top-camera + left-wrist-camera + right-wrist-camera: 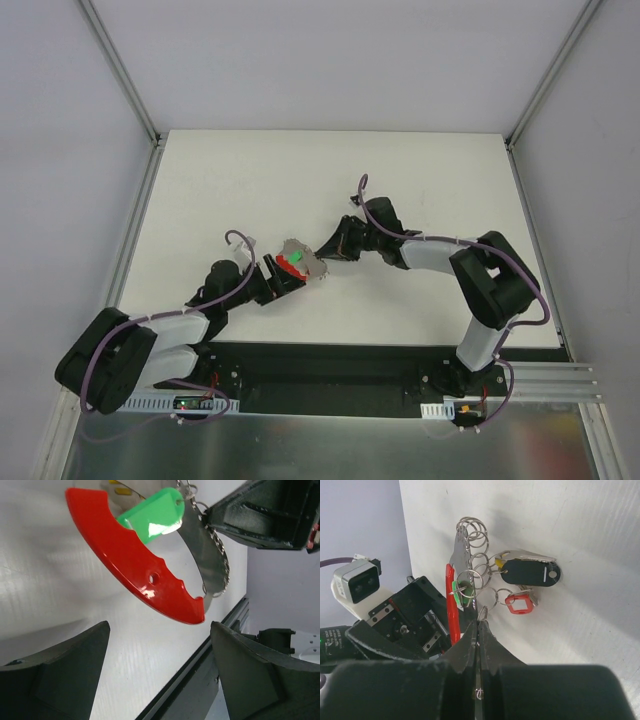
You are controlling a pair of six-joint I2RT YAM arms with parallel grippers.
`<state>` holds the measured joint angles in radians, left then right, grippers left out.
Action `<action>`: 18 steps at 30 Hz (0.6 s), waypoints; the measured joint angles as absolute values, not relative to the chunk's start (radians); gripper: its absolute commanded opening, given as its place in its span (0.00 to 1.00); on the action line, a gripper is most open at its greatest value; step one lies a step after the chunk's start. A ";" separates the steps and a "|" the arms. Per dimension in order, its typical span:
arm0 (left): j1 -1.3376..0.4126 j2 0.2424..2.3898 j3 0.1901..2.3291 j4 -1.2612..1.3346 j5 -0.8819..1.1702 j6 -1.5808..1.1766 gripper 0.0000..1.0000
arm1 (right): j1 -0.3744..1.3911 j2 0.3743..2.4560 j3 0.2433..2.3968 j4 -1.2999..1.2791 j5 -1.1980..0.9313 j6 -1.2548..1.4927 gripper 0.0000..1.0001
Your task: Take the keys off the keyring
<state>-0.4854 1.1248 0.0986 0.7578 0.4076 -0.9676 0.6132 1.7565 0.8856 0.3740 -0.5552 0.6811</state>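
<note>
White tabletop (400, 180), grey walls (60, 150) all round. On my feed the right gripper (479, 626) is clamped tight, tips pinching one of the little wire rings of the keyring (202, 545). The keyring is a flat silvery crescent with a red plastic rim (135, 570) and a row of small rings along its edge. It's up off the table between my two grippers. A green tag (152, 515) sits against the crescent's face, right by the red rim. The keys (525, 556) hang off the rings on the side of the keyring away from the left arm. One has a black cover (530, 573), one a red cover (519, 604), and they're hanging above the table as far as I can tell. The left gripper (159, 627) is just beside the keyring's red rim, fingers spread wide and not touching it.
</note>
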 measured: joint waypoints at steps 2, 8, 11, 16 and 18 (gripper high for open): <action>-0.485 1.166 0.098 0.811 0.381 -0.991 0.78 | 0.613 1.757 0.878 0.388 -0.560 0.696 0.01; -0.485 1.308 0.075 1.060 0.323 -1.079 0.56 | 0.618 1.757 0.858 0.426 -0.562 0.727 0.01; -0.485 1.365 0.078 1.149 0.325 -1.108 0.34 | 0.624 1.757 0.851 0.431 -0.562 0.733 0.01; -0.485 1.419 0.083 1.228 0.337 -1.141 0.11 | 0.628 1.757 0.836 0.445 -0.558 0.741 0.01; -0.485 1.420 0.083 1.243 0.340 -1.146 0.00 | 0.628 1.757 0.827 0.448 -0.557 0.744 0.01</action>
<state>-0.4854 1.4197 0.0834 1.2430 0.3401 -1.1461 0.6281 1.7565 0.8272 0.4477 -0.5568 0.7444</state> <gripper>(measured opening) 0.138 0.015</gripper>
